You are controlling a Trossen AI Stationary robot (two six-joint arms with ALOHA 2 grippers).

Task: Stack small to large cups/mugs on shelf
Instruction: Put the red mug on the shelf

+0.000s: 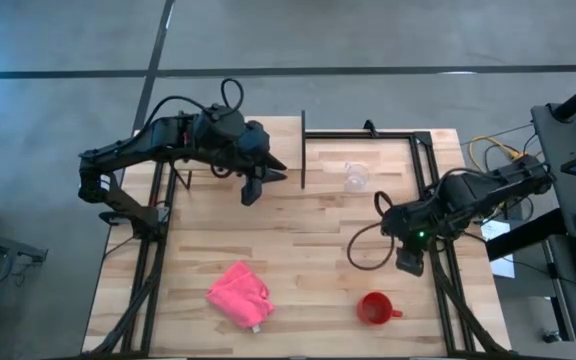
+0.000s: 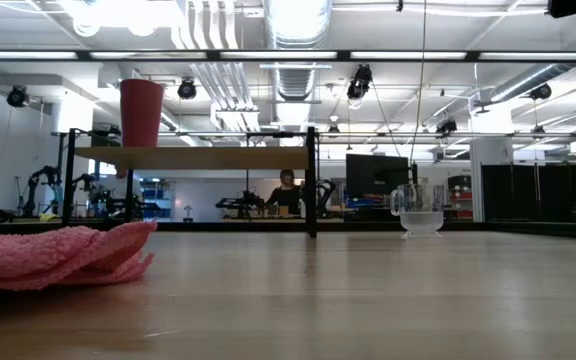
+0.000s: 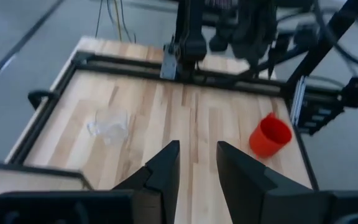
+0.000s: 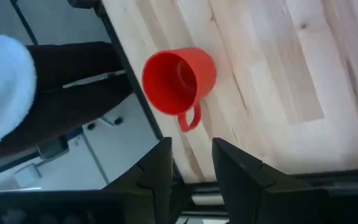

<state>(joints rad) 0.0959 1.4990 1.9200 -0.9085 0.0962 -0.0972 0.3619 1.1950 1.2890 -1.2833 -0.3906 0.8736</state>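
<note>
The tall pink-red tumbler (image 2: 141, 112) stands upright on the raised wooden shelf (image 2: 218, 157) at the table's far left; in the high view my left arm hides it. The clear cup (image 1: 356, 176) stands on the tabletop right of the shelf's black post (image 1: 303, 150); it also shows in the low view (image 2: 420, 211). The red mug (image 1: 373, 308) stands upright on the tabletop at the near right, its handle (image 4: 190, 118) pointing toward the right edge. My left gripper (image 1: 253, 188) is open and empty over the shelf's near edge. My right gripper (image 1: 408, 262) is open and empty, just beyond the mug.
A crumpled pink cloth (image 1: 240, 293) lies on the tabletop at the near middle. Black frame rails (image 1: 438, 200) run along the table's right and far sides. Bare wood lies between the cloth, the clear cup and the mug.
</note>
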